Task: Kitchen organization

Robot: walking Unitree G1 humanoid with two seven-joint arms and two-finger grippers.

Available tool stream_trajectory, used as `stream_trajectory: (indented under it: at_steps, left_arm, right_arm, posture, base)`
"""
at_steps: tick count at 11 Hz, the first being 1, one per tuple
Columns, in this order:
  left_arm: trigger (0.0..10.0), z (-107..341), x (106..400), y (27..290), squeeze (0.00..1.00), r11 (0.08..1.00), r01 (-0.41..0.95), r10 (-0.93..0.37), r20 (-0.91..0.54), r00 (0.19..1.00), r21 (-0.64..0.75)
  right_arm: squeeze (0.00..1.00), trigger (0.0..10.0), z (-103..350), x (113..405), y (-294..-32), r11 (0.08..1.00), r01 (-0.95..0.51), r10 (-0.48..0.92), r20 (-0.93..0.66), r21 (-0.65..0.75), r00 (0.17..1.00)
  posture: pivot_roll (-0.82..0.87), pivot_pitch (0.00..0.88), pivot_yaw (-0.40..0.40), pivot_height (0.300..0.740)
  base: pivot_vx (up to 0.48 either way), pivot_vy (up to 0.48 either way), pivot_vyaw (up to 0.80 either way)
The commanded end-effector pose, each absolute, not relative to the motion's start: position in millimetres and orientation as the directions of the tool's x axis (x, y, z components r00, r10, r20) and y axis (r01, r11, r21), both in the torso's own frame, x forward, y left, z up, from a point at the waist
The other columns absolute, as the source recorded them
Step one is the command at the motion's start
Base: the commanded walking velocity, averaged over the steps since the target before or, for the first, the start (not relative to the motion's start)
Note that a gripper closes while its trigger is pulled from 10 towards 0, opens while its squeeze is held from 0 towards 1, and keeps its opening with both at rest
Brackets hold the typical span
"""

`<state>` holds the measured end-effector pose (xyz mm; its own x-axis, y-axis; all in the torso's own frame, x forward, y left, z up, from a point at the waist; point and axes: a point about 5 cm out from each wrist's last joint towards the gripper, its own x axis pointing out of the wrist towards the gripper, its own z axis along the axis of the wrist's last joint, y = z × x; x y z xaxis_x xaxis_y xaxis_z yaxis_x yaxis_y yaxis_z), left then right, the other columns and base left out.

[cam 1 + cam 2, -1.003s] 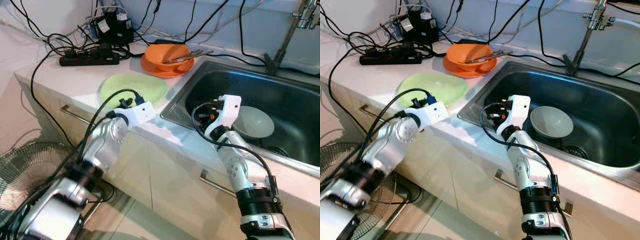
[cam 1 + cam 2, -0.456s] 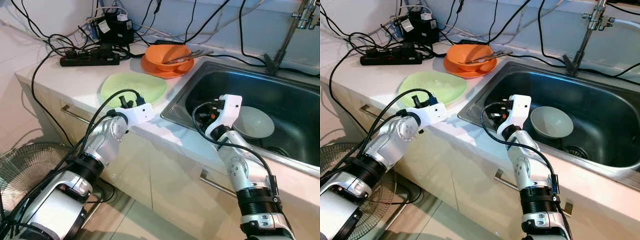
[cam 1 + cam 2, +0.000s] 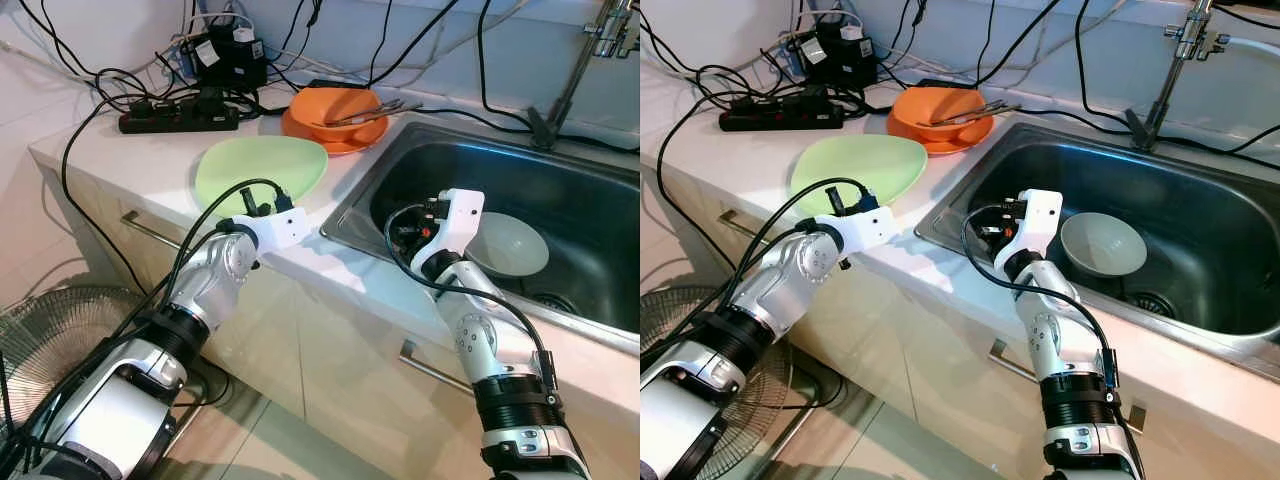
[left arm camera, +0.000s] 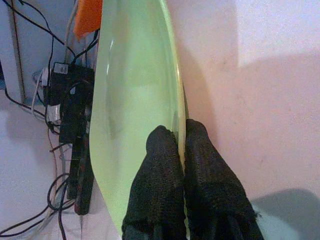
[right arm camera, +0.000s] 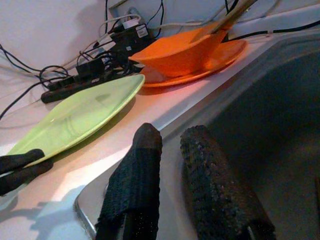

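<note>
A light green plate (image 3: 262,172) is tilted off the white counter, its near rim pinched between my left gripper (image 4: 181,135) fingers; the gripper is shut on that rim. The plate's far edge points toward the orange bowl (image 3: 335,105). That bowl sits on an orange plate with utensils (image 3: 378,108) laid across it. My right gripper (image 5: 172,137) hangs above the steel sink's left edge, with a narrow gap between the fingers and nothing in it. A pale bowl (image 3: 508,245) lies on the sink floor beside that arm.
A black power strip (image 3: 180,118) and tangled cables crowd the counter's back left. The faucet (image 3: 575,65) stands behind the sink. Below the counter are cabinet handles (image 3: 145,230), and a floor fan (image 3: 50,330) stands at the lower left.
The green plate lay flat on the counter; my left gripper has raised its near rim, so it now stands tilted. The right arm has not moved.
</note>
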<state>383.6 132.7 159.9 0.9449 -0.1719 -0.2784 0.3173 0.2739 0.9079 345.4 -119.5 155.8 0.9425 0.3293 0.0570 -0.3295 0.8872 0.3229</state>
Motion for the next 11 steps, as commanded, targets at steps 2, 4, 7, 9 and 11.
stream_trajectory:
  at_steps: [2,4,7,9,11]
  left_arm:
    - [0.0,153,383,136,0.0,0.279,0.338,-0.154,-0.306,0.939,0.899]
    - [0.0,171,383,133,0.0,0.285,0.236,-0.153,-0.199,0.968,0.929]
    - [7.8,199,377,115,0.0,0.278,0.025,-0.218,0.038,0.975,0.96]
    - [10.0,202,373,106,0.0,0.293,0.005,-0.241,0.069,0.968,0.956]
    - [10.0,199,369,96,0.0,0.282,0.022,-0.292,0.064,0.954,0.959]
  right_arm:
    - [0.0,10.0,163,348,-118,0.883,-0.339,0.334,0.072,0.324,0.94]
    - [0.0,10.0,163,349,-118,0.884,-0.34,0.335,0.071,0.321,0.939]
    - [0.0,10.0,165,350,-116,0.884,-0.341,0.335,0.075,0.318,0.939]
    - [0.0,10.0,166,352,-116,0.885,-0.342,0.334,0.081,0.315,0.939]
    - [1.0,10.0,172,354,-117,0.867,-0.336,0.32,0.106,0.367,0.941]
  posture:
    - [0.12,0.005,0.032,0.74]
    - [0.13,0.002,0.033,0.74]
    - [0.13,0.0,0.03,0.74]
    - [0.13,0.0,0.029,0.74]
    - [0.13,0.0,0.031,0.74]
  base:
    - [0.0,0.0,0.0]
    - [0.0,0.0,0.0]
    - [0.0,0.0,0.0]
    - [0.0,0.0,0.0]
    - [0.0,0.0,0.0]
